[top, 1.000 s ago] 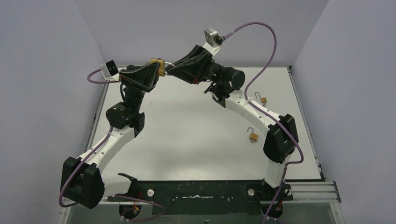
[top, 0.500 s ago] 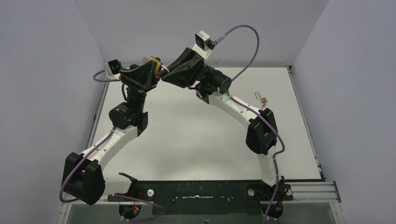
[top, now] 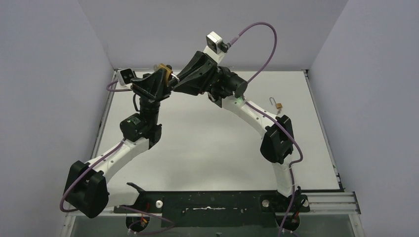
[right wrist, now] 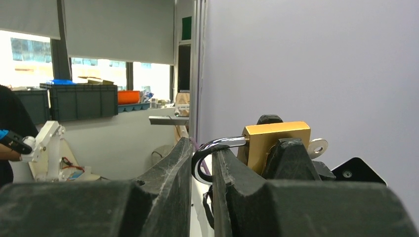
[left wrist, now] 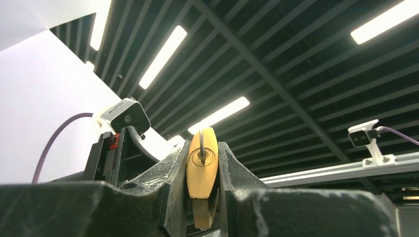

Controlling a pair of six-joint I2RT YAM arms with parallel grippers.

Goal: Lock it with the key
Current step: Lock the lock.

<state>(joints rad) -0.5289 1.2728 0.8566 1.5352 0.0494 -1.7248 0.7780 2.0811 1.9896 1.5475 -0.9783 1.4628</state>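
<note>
A brass padlock is held in the air above the table's far left, between both grippers. My left gripper is shut on the padlock's body. A key sits in the keyhole, seen edge-on. My right gripper is shut on the silver shackle, which curves between its fingers. In the right wrist view the brass body shows behind the right finger, and the key's round head sticks out on its far side.
A second small padlock with an open shackle lies on the white table at the right. The right arm's elbow hangs over the table's right side. Grey walls enclose the left, back and right.
Both arms have shifted slightly, but the padlock has stayed in nearly the same place. The left wrist has turned. The right elbow has moved inward and now covers a padlock that lay at centre right.
</note>
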